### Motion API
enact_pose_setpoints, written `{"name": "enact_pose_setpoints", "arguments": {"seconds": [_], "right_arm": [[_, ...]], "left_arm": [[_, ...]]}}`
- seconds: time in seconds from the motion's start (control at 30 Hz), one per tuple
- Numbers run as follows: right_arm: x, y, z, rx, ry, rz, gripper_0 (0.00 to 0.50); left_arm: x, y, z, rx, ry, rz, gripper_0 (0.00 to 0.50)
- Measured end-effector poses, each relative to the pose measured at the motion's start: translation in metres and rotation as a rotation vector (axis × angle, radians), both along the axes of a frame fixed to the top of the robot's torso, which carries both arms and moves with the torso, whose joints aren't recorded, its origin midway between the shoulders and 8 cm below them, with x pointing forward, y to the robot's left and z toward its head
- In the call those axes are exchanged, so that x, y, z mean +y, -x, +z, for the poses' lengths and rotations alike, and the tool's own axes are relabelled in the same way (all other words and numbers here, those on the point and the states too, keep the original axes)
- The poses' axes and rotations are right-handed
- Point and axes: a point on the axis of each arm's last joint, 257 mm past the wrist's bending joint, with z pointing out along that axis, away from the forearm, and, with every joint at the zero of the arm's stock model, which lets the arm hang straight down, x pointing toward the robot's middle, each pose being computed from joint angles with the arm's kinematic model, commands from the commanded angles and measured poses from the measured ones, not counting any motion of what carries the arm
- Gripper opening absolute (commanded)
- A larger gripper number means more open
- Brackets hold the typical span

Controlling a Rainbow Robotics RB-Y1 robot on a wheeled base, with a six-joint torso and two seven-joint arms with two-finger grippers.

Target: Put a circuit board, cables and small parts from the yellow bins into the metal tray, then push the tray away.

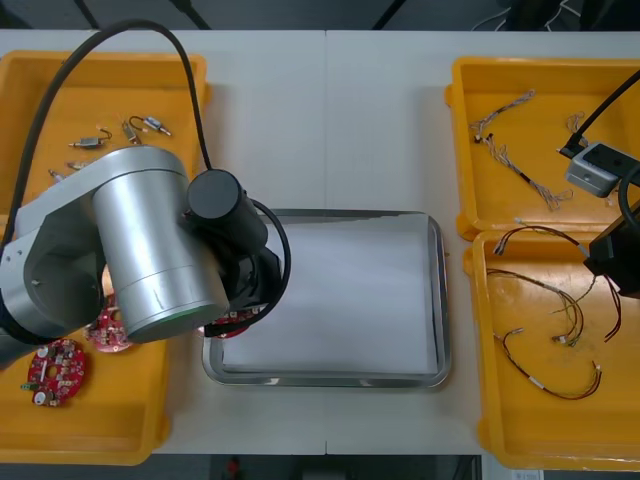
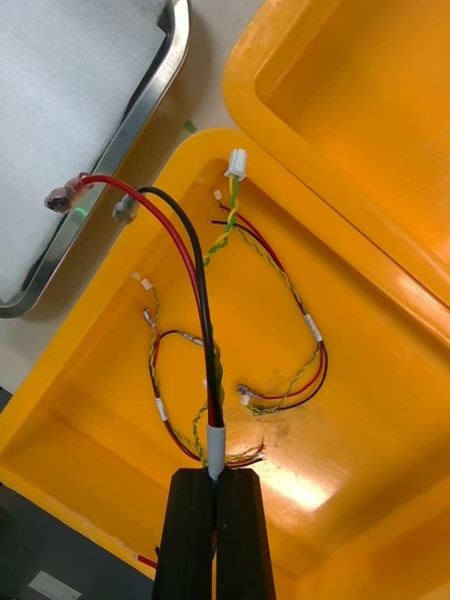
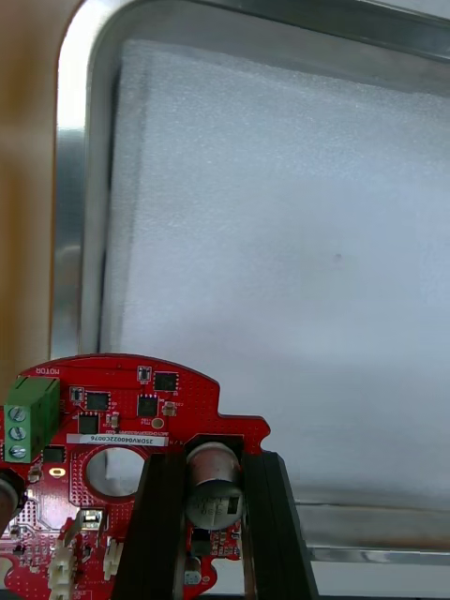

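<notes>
Two grippers loaded. The left gripper pinches a round red circuit board at the left rim of the shiny metal tray, which has a white, foam-textured lining. The right gripper is clamped on a red, black, yellow and green cable above a yellow bin of thin twisted cables.

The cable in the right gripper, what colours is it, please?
The cable is red, black, yellow and green; right wrist view shows it best.

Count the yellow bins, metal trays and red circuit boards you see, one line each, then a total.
Yellow bins: 4
Metal tray: 1
Red circuit boards: 3, one in the left gripper at the tray's edge
Total: 8
Right gripper holds a red, black, yellow and green cable over a right bin.
</notes>
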Motion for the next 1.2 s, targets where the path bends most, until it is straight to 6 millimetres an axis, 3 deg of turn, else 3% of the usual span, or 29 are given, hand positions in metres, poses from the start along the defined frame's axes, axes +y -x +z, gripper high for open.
{"name": "enact_pose_setpoints", "arguments": {"seconds": [0.33,0.57,0.8,1.2], "right_arm": [[0.000,0.000,0.000,0.000,0.000,0.000,0.000],[0.000,0.000,0.000,0.000,0.000,0.000,0.000],[0.000,0.000,0.000,0.000,0.000,0.000,0.000],[0.000,0.000,0.000,0.000,0.000,0.000,0.000]], "left_arm": [[-0.025,-0.007,-0.014,0.002,0.012,0.011,0.000],[-0.029,-0.003,-0.038,0.043,-0.012,0.005,0.000],[-0.040,-0.017,-0.042,0.005,0.010,0.015,0.000],[-0.042,-0.013,-0.059,0.007,-0.019,-0.007,0.000]]}}
